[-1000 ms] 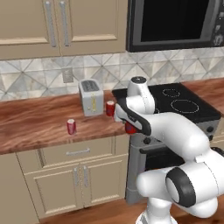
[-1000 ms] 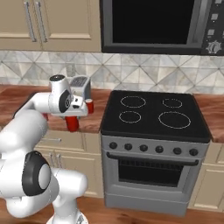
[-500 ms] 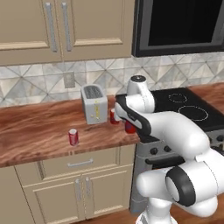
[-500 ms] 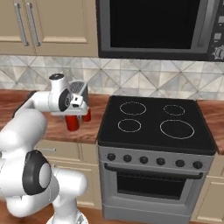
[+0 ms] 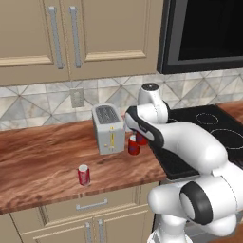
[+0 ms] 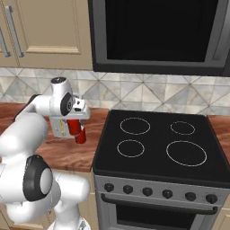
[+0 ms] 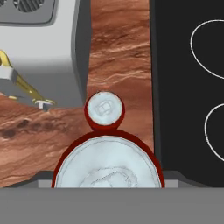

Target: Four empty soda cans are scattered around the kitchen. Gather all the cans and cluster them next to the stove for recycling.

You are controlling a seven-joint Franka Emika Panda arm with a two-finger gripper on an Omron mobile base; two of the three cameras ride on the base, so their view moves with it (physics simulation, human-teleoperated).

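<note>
No words, brands or numbers can be read anywhere: the red soda cans (image 5: 84,175), the toaster (image 5: 109,128), the stove (image 6: 157,148) and the microwave (image 6: 161,36) all look plain and unmarked.

A large red soda can with a silvery top (image 7: 108,164) sat at six o'clock, right under the camera. Just beyond it, toward twelve, a smaller red can with a silvery lid (image 7: 104,110) stood on the reddish-brown wooden counter (image 7: 118,52). The boxy silver toaster (image 7: 41,48) (yellow lever showing) lay at ten o'clock, the flat black cooktop (image 7: 188,87) at three.
</note>
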